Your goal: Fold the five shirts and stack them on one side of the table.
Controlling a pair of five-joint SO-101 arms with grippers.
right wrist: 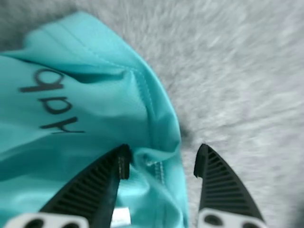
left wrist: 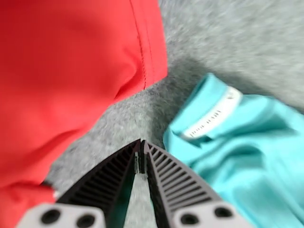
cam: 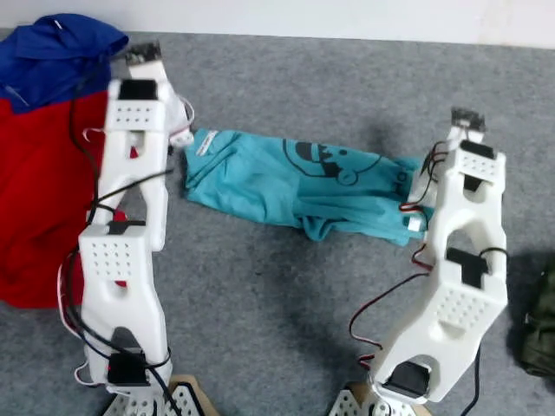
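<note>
You have the teal shirt (cam: 295,182) lying crumpled across the middle of the worktop (cam: 260,303): your left claw (left wrist: 142,148), closed on nothing, sits just beside its collar next to the red shirt (left wrist: 61,71), and your right claw (right wrist: 164,156) gapes open astride its opposite edge.

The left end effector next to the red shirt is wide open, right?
No. The left end effector is beside the red shirt, but it is shut, tips together, not wide open. The left wrist view shows it.
</note>
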